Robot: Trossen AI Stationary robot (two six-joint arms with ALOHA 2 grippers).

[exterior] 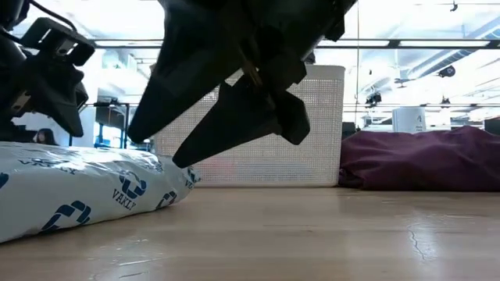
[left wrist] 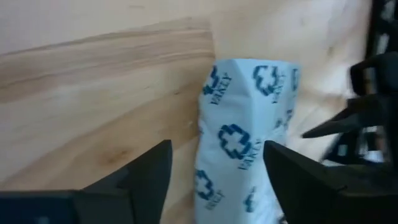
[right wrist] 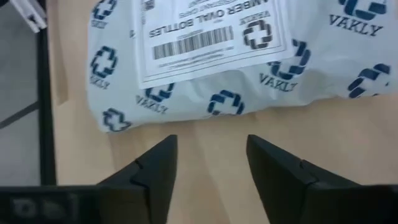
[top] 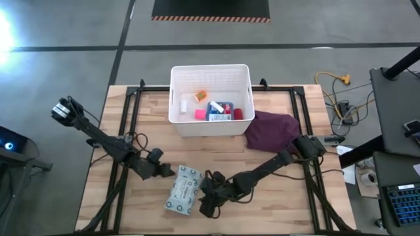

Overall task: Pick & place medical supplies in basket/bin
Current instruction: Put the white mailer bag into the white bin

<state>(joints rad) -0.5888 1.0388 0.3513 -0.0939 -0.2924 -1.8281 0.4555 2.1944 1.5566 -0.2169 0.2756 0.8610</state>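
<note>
The packet (top: 184, 191), pale grey-green with blue crosses and a barcode label, lies flat on the table's near middle. My left gripper (top: 172, 173) is open at the packet's far end (left wrist: 242, 93), with one finger on each side of it (left wrist: 216, 144). My right gripper (top: 207, 196) is open a little above the table just right of the packet; its fingertips (right wrist: 208, 149) point at the packet's long side (right wrist: 205, 106) with bare wood between. The white slotted bin (top: 210, 128) stands at the far middle and holds a blue box (top: 220, 109), red, pink and white items. My left gripper has an open finger on each side of the packet's far end (left wrist: 249, 124), coming slanting down from the table's left. One finger (left wrist: 286, 168) overlaps the packet's edge in the left wrist view. I cannot tell whether it touches.
A crumpled maroon cloth (top: 272, 131) lies right of the bin, close to the right arm. Black frame rails (top: 125, 141) run along the table's sides. Bare wood (top: 262, 210) shows near the front edge and between the packet and the bin.
</note>
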